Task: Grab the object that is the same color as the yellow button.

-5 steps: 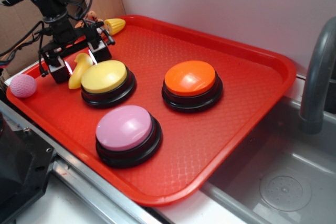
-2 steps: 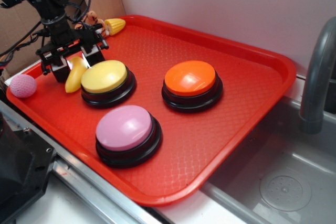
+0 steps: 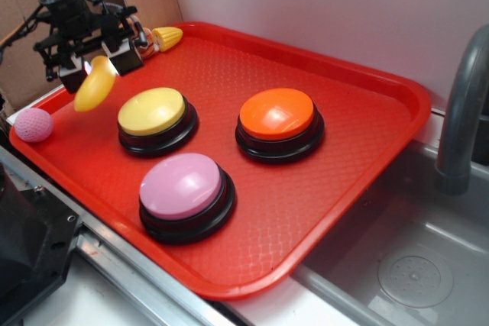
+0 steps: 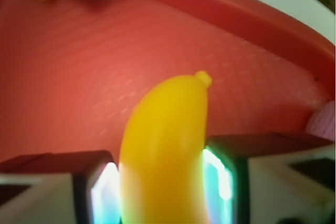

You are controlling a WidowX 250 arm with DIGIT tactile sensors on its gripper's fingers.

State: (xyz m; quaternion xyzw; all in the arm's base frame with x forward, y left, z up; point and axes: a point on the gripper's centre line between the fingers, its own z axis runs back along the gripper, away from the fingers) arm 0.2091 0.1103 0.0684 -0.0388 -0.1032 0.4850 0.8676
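Note:
The object, a smooth glossy yellow banana-like toy [image 3: 94, 85] [image 4: 163, 145], hangs above the red tray [image 3: 252, 265], clear of its floor. My gripper [image 3: 93, 62] [image 4: 163, 190] is shut on its upper end, one pad on each side, and the toy's tip points down and away. It hovers left of the yellow button [image 3: 152, 112], a yellow dome on a black base. Neither touches the button.
An orange button [image 3: 276, 114] and a pink button [image 3: 182, 186] stand on the tray. A ridged yellow cone [image 3: 167, 37] lies at the tray's back corner, a pink ball [image 3: 33, 124] at its left edge. A sink [image 3: 412, 265] and grey faucet [image 3: 462, 112] are to the right.
The gripper closed on the yellow toy beside the yellow button and rose up and to the left, lifting the toy off the tray.

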